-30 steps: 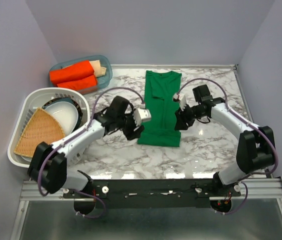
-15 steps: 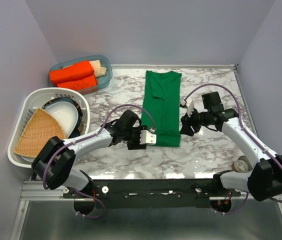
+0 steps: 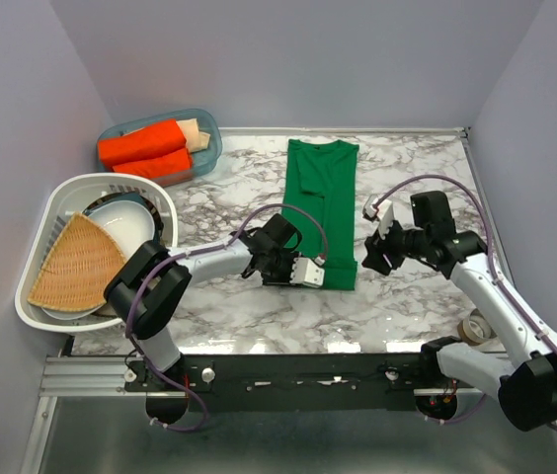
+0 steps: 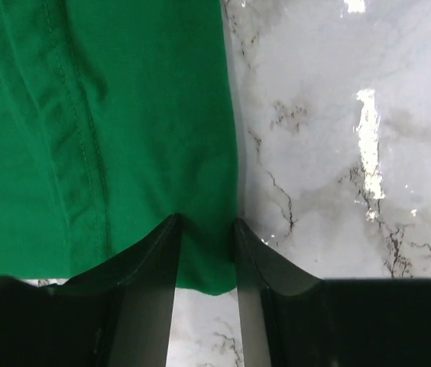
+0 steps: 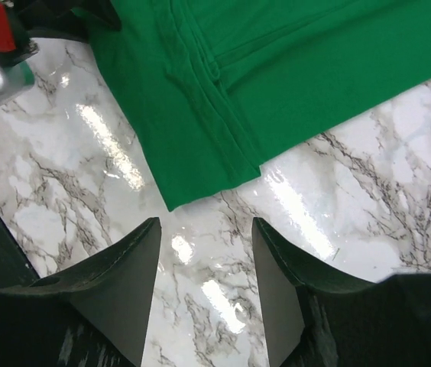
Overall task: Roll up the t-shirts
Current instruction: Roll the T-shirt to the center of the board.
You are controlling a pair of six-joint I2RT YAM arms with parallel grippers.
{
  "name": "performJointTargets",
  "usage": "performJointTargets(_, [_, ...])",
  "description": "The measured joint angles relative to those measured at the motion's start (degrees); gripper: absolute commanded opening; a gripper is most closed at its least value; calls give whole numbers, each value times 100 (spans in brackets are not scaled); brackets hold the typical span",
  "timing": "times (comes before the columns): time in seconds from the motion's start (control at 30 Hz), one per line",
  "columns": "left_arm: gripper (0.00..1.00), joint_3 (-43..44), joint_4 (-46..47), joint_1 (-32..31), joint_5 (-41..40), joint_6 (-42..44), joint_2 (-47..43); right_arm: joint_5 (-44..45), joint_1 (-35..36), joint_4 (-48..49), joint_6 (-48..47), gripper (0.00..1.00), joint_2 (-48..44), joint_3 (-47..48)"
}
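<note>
The green t-shirt (image 3: 320, 212) lies folded into a long narrow strip on the marble table, neck at the far end. My left gripper (image 3: 303, 276) is at its near left corner. In the left wrist view the left gripper (image 4: 206, 222) is open, its fingers (image 4: 154, 260) straddling that corner of the t-shirt (image 4: 85, 115), which lies flat between them. My right gripper (image 3: 372, 255) hovers just right of the shirt's near right corner. It is open over bare marble in the right wrist view (image 5: 205, 223), with the t-shirt's corner (image 5: 192, 160) a little ahead of the fingertips.
A white basket (image 3: 56, 197) with a wicker plate and bowls stands at the left. A blue bin (image 3: 204, 133) holding rolled orange cloths sits at the far left. A roll of tape (image 3: 476, 326) lies at the near right edge. Walls close three sides.
My left gripper has swung right and nearer, down to the shirt's near left corner. My right gripper has drawn back off the shirt, rightward and nearer.
</note>
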Motion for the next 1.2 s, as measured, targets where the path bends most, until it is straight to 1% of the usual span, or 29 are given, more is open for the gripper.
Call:
performJointTargets(0.07, [23, 201, -184, -11, -125, 35, 166, 87, 0, 50, -15, 61, -195, -87])
performJointTargets(0.1, [15, 256, -243, -15, -170, 81, 208, 155, 0, 116, -70, 62, -387, -201])
performJointTargets(0.17, [8, 299, -345, -15, -205, 146, 238, 199, 0, 190, -240, 64, -682, -413])
performJointTargets(0.2, [3, 330, -452, -15, -208, 177, 245, 195, 0, 216, -367, 65, -800, -511])
performJointTargets(0.27, [0, 435, -675, -15, -208, 162, 280, 144, 4, 308, -662, 66, -1086, -778])
performJointTargets(0.37, [0, 887, -1233, 48, -59, -50, 540, 28, 116, 446, -1172, 68, -1399, -1202])
performJointTargets(0.43, [0, 1294, -1633, 125, 212, -225, 789, -33, 264, 498, -1473, 68, -1458, -1421])
performJointTargets(0.53, [0, 1967, -2208, 354, 802, -704, 1196, -83, 586, 658, -1768, 70, -1401, -1663])
performJointTargets(0.6, [0, 2192, -2415, 494, 1126, -960, 1344, -103, 879, 800, -1875, 70, -1274, -1784])
performJointTargets(0.77, [0, 2269, -2599, 787, 1751, -1543, 1377, -94, 1480, 1204, -1891, 72, -894, -1832])
performJointTargets(0.9, [0, 2269, -2632, 957, 2124, -1853, 1377, -44, 1891, 1633, -1797, 73, -542, -1849])
performJointTargets(1.2, [0, 2256, -2682, 1213, 2732, -2277, 1377, 205, 2210, 2232, -1718, 74, 223, -1851])
